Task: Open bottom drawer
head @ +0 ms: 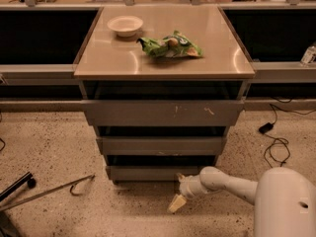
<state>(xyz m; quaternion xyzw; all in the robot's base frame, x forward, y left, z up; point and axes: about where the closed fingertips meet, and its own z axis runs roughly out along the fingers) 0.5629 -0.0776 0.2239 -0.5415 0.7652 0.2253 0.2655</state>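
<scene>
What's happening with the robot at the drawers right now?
The robot's arm is stretched low toward the grey cabinet, with the gripper near the floor just in front of the bottom drawer, below its front and right of centre. It does not appear to be on the drawer yet. No tray shows, so the drawer looks unopened. A white bowl and a green snack bag sit on top.

The bottom drawer (160, 172) is fronted in matt grey metal, and the gripper (177, 203), held low before its right end, is clad in smooth pale plastic. The cabinet top (123, 58) is seen as glossy, the floor (59, 147) as rough and speckled.
</scene>
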